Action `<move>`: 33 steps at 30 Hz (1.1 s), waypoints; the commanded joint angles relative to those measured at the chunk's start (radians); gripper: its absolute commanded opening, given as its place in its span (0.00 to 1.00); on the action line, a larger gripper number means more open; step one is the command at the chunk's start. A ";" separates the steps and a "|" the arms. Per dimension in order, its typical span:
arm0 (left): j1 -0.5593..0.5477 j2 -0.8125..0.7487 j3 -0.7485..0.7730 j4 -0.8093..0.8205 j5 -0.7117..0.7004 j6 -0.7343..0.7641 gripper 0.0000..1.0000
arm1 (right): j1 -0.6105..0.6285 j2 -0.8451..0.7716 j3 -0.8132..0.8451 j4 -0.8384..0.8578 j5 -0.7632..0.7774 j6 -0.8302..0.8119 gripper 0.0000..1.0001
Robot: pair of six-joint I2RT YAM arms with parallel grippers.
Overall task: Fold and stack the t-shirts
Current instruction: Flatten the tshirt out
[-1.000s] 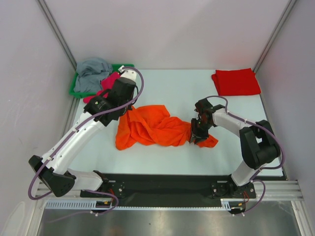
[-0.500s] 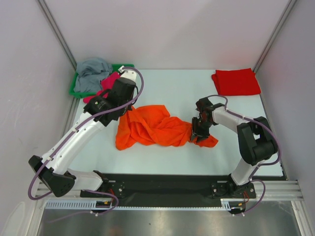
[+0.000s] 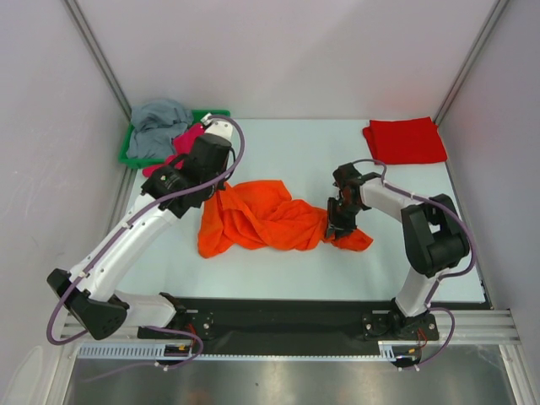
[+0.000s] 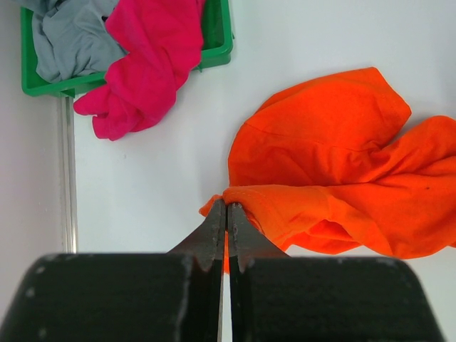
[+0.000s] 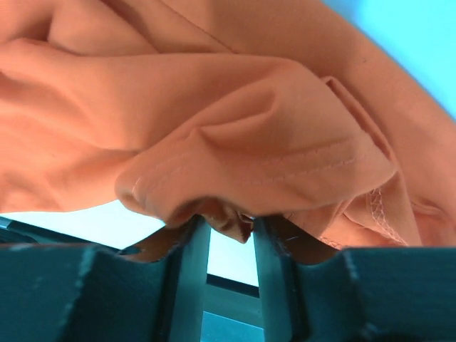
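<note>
The orange t-shirt [image 3: 261,218] lies bunched on the table [image 3: 287,152], its long axis running nine to three o'clock from overhead. The left gripper [image 4: 227,206] is clamped tight on the hem at ten o'clock. At three o'clock a fold sits between the right gripper's [image 5: 229,226] half-parted jaws; I can't tell whether it truly grips.

The left arm [image 3: 135,232] reaches to the orange t-shirt's [image 3: 261,215] left end, where the left gripper [image 4: 226,214] pinches its hem. The right arm [image 3: 422,232] is bent, and the right gripper [image 5: 228,226] nips a fold at the shirt's right end.

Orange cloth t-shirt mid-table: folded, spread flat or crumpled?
Crumpled: the bright orange cloth t-shirt lies twisted in loose bunches, no flat layers, unlike the red cloth t-shirt folded square at the far right corner.
</note>
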 commanded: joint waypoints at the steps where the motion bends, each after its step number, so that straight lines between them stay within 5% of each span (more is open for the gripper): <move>1: 0.008 -0.038 -0.005 0.009 0.002 -0.004 0.00 | -0.004 -0.064 0.033 -0.037 -0.004 -0.001 0.33; 10: 0.010 -0.037 -0.004 0.015 0.008 -0.004 0.00 | 0.000 -0.167 0.022 -0.112 -0.001 0.018 0.00; 16: 0.011 -0.041 0.022 0.012 0.022 -0.015 0.00 | 0.000 -0.231 0.064 -0.198 -0.006 -0.016 0.00; 20: 0.011 -0.052 0.028 0.014 0.030 -0.029 0.00 | -0.002 -0.236 0.068 -0.215 -0.039 -0.030 0.13; 23: 0.011 -0.075 0.027 0.008 0.036 -0.046 0.00 | -0.004 -0.257 0.067 -0.209 -0.033 -0.016 0.00; 33: 0.011 -0.245 0.080 0.092 0.050 -0.038 0.00 | -0.004 -0.435 0.329 -0.416 0.045 -0.007 0.00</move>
